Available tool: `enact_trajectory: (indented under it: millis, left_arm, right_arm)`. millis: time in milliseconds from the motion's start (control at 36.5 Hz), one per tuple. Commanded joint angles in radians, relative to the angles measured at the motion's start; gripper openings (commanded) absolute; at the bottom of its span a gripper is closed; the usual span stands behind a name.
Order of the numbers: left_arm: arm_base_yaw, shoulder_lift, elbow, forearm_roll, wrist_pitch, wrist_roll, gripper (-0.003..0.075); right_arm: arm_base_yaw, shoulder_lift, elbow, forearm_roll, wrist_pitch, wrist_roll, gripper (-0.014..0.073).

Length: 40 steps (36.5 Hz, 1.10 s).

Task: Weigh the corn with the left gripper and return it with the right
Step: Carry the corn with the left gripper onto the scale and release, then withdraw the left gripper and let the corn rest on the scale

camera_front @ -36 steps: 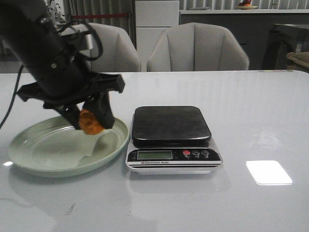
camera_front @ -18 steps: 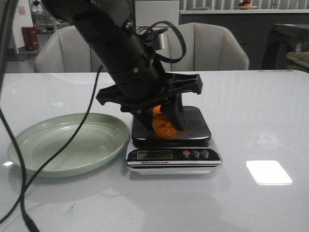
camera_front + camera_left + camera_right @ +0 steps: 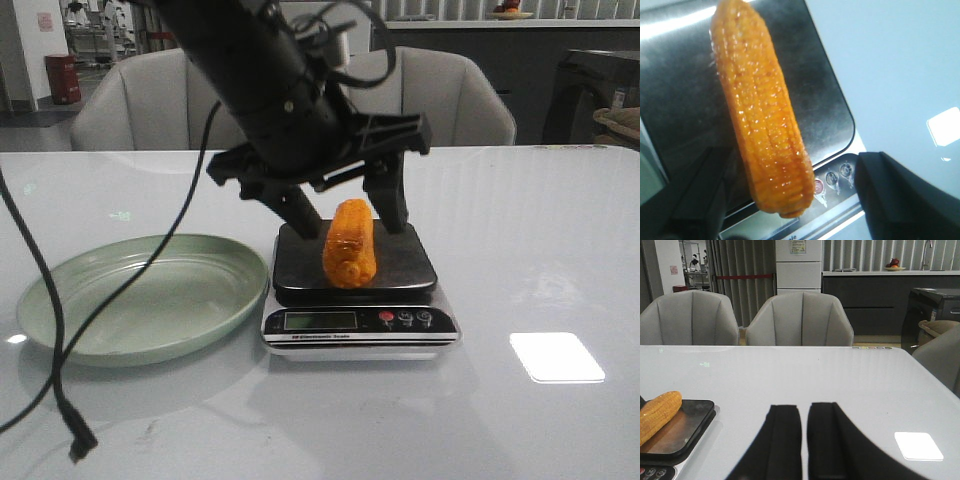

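Observation:
The orange-yellow corn (image 3: 350, 243) lies on the dark platform of the kitchen scale (image 3: 405, 268), one end toward the scale's buttons. My left gripper (image 3: 352, 220) hangs just over and behind it, open, one black finger on each side of the cob. In the left wrist view the corn (image 3: 762, 115) lies lengthwise on the platform with the left gripper (image 3: 790, 200) spread wide around its near end, and a gap shows beside the right finger (image 3: 900, 195). My right gripper (image 3: 804, 412) is shut and empty, low over the white table to the right of the scale (image 3: 690, 425).
A pale green plate (image 3: 60, 278) sits left of the scale. A loose black cable (image 3: 55, 380) hangs from the left arm across the table's front left. Grey chairs (image 3: 430, 95) stand behind the table. A bright light patch (image 3: 556, 356) lies on the table at the right.
The left gripper carried the corn from over the plate to the scale, set it on the platform, opened and lifted slightly.

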Motion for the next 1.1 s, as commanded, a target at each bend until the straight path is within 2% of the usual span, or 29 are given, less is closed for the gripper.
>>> enact_trajectory:
  millis: [0,219,521,823,1069]
  left_arm:
    - [0.009,-0.138,-0.027,0.043,-0.031,-0.006,0.0531]
    - [0.098,-0.335,0.096,0.056,-0.038,-0.006,0.0531]
    - [0.205,-0.700,0.394,0.136,-0.062,-0.006,0.0531]
    - [0.217,-1.113,0.678,0.219,-0.068,-0.006,0.0531]
    - [0.217,-1.450,0.844,0.260,-0.007,0.012,0.0530]
  right_arm:
    - [-0.005,-0.018,0.010,-0.011,-0.083,-0.006,0.0208]
    - [-0.005,-0.018,0.010,-0.011,-0.083,-0.006,0.0208]
    - [-0.005,-0.018,0.010,-0.011,-0.083,-0.006,0.0208]
    - [-0.005,-0.018,0.010,-0.011,-0.083,-0.006,0.0208]
    - [-0.005,-0.018,0.010,-0.011,-0.083,-0.006,0.0208]
